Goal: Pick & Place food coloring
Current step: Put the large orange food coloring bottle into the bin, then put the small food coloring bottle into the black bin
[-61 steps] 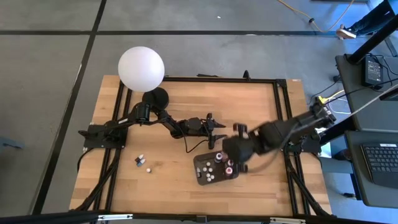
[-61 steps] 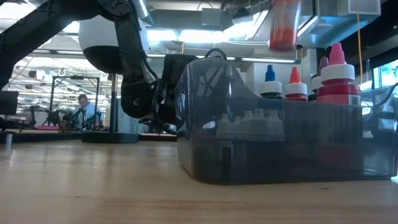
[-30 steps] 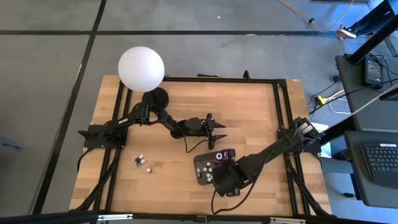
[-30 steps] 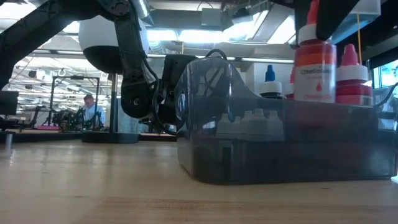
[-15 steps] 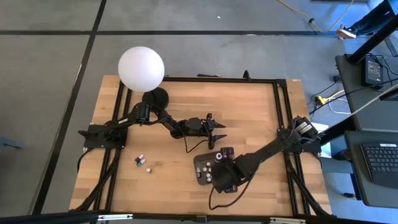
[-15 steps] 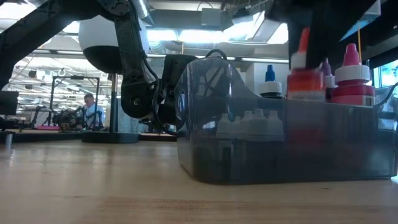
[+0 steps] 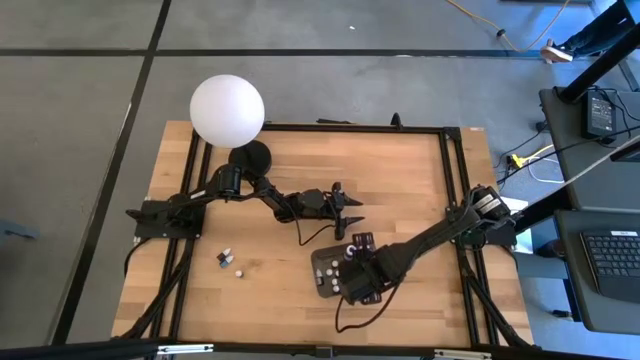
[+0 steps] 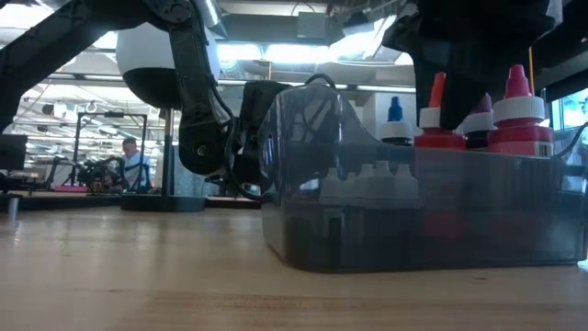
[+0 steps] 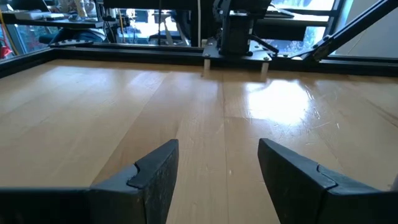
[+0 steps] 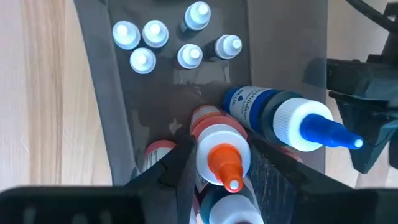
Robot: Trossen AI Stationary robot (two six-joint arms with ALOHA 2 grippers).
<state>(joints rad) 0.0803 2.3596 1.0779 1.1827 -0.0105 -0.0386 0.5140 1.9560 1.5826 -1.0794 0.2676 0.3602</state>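
Observation:
A dark grey tray (image 7: 320, 268) sits right of the table's middle and holds several food coloring bottles. My right gripper (image 7: 355, 278) hangs over it, pointing down, shut on an orange-tipped bottle (image 10: 222, 158) with a white collar. The same bottle (image 8: 435, 129) stands low among the others in the low view. A blue-capped bottle (image 10: 280, 118) leans beside it. Small white-capped bottles (image 10: 155, 34) stand at one end of the tray. Three tiny bottles (image 7: 231, 263) lie on the table at the left. My left gripper (image 7: 350, 208) waits open and level near the table's middle. My right gripper pinches the orange-tipped bottle between its two fingers (image 10: 180, 163), on the body just below the white collar (image 10: 211, 146). The fingers come from above, pointing down. The bottle stands upright, its lower part inside the tray; I cannot tell whether its bottom rests on the tray floor.
A big white globe lamp (image 7: 228, 110) on a black base stands at the table's far left corner. Bare wood (image 9: 205, 106) lies ahead of the left gripper. A black frame (image 7: 455, 200) runs around the table.
My right gripper has come down over the tray and shifted a little toward the near edge, still shut on the orange-tipped bottle. The bottle, well above the tray rim a second ago, now sits low among the other bottles.

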